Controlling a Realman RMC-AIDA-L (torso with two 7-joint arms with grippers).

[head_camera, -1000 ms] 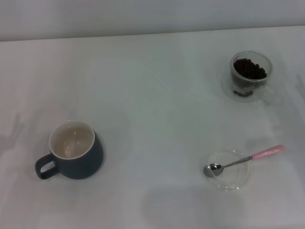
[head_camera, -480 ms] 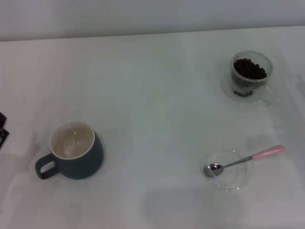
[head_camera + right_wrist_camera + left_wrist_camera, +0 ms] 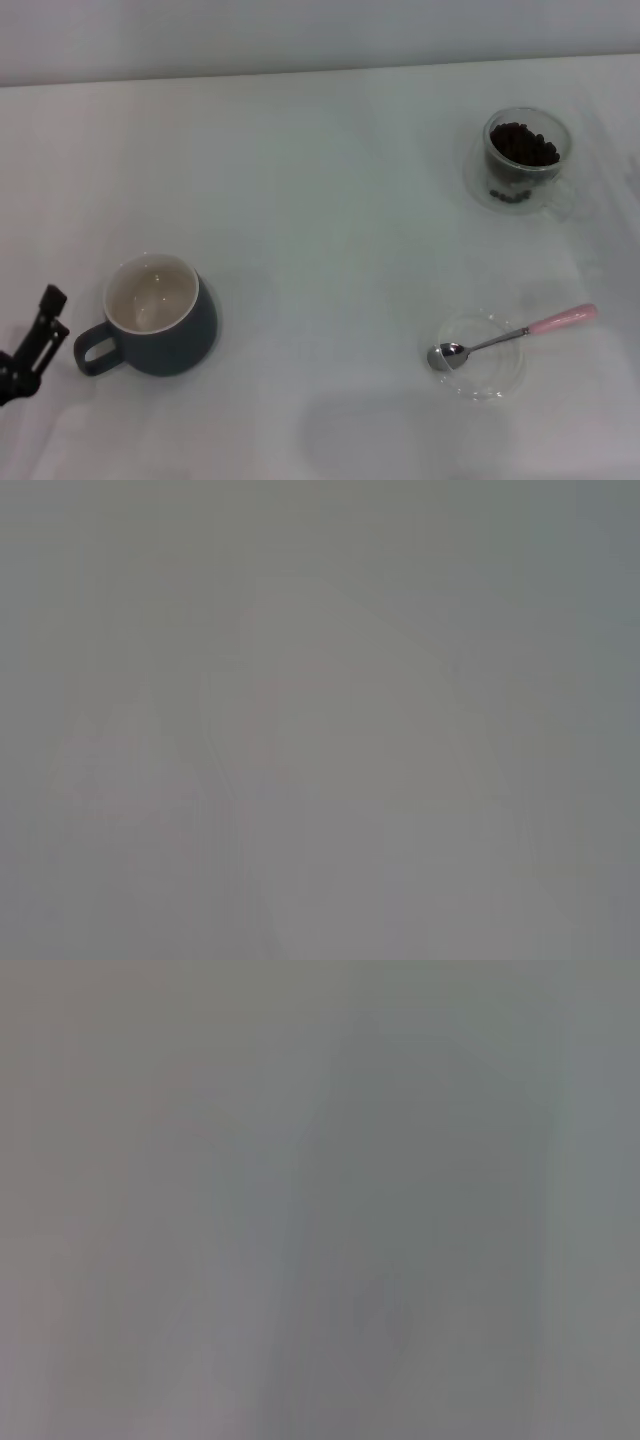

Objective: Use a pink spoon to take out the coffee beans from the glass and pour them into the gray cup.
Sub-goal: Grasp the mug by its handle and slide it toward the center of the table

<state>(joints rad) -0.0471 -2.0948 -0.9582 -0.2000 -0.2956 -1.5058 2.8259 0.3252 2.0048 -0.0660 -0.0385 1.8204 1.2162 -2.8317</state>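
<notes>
The pink spoon [image 3: 512, 334] lies with its silver bowl in a shallow clear saucer [image 3: 482, 362] at the front right, its pink handle pointing right. The glass [image 3: 525, 155] with the coffee beans [image 3: 523, 145] stands at the back right. The gray cup [image 3: 158, 315], empty with a cream inside, stands at the front left with its handle toward the left. My left gripper [image 3: 32, 342] enters at the left edge, just left of the cup's handle and apart from it. My right gripper is out of view. Both wrist views show only blank grey.
The white table [image 3: 320, 220] runs to a pale wall at the back. A wide bare stretch lies between the gray cup and the things on the right.
My left gripper has come into the head view from the left edge and now sits beside the gray cup's handle. The cup, glass and spoon have not moved.
</notes>
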